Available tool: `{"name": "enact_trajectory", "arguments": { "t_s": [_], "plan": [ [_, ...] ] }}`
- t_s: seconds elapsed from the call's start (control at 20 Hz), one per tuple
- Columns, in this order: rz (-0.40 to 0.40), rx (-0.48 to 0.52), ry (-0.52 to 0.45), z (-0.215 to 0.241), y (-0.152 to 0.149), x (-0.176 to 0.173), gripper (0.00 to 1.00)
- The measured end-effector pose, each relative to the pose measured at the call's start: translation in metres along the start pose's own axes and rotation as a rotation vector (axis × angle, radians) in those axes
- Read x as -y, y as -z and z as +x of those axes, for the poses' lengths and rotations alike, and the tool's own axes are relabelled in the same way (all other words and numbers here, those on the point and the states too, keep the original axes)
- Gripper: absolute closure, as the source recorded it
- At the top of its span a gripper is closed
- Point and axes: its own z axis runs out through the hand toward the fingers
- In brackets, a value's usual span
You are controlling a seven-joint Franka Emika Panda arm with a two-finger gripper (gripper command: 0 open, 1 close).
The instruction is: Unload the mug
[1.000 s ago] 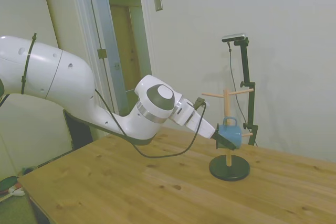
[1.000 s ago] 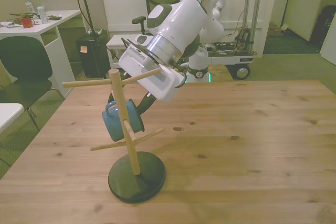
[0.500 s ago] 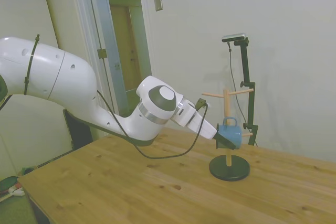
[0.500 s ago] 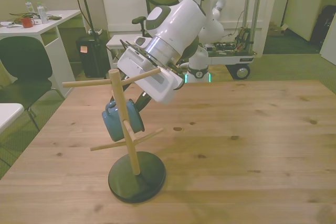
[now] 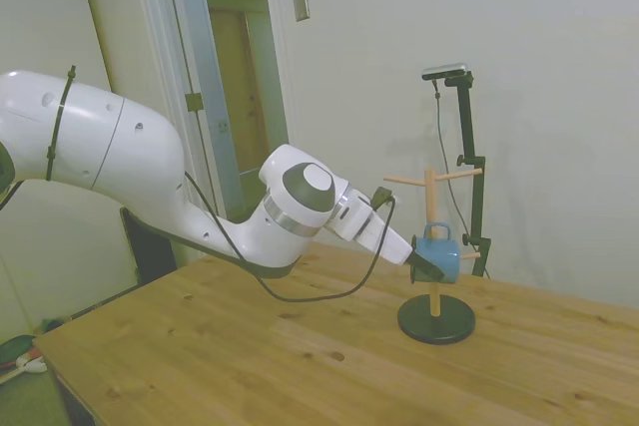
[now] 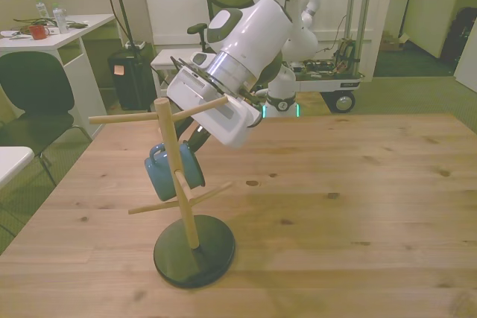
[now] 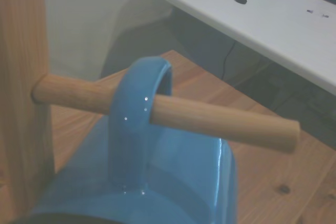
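My gripper point(image 5: 427, 268) sits at the mug point(image 5: 440, 252); I cannot tell whether it is clamped. The mug hangs by its handle point(image 7: 135, 116) on a peg point(image 7: 173, 114) of the wooden mug tree point(image 6: 179, 184), long axis roughly level, the post just beside it

I am wearing glossy white rounded casings, a grey disc cap, a silver wrist ring, and a black cable looping underneath.
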Motion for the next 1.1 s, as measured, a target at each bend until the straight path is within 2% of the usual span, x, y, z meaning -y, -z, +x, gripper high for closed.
{"name": "enact_trajectory", "arguments": {
  "t_s": [0.5, 1.1],
  "plan": [
    [0.012, 0.004, 0.001, -0.001, 0.006, 0.002, 1.0],
    [0.036, 0.015, -0.004, 0.002, 0.033, -0.003, 1.0]
  ]
}}
